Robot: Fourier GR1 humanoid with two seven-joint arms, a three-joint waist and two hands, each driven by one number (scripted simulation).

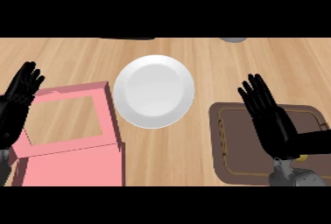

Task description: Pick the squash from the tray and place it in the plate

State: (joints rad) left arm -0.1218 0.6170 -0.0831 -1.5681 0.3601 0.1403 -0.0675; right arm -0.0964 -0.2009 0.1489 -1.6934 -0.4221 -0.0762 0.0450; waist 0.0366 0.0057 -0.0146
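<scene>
Right hand, black with a grey forearm, hovers over the dark brown rectangular tray at the view's right, fingers straight and spread, holding nothing. Just below its wrist a small yellow bit, probably the squash, peeks out on the tray, mostly hidden. Left hand rests open at the left edge, fingers up, beside a pink open box. Between box and tray lies the white round plate on the light wooden counter.

You see: counter light wood grain, matt. Plate at 12 o'clock smooth white, soft sheen. Tray matt brown. Box flat pink, matt.
</scene>
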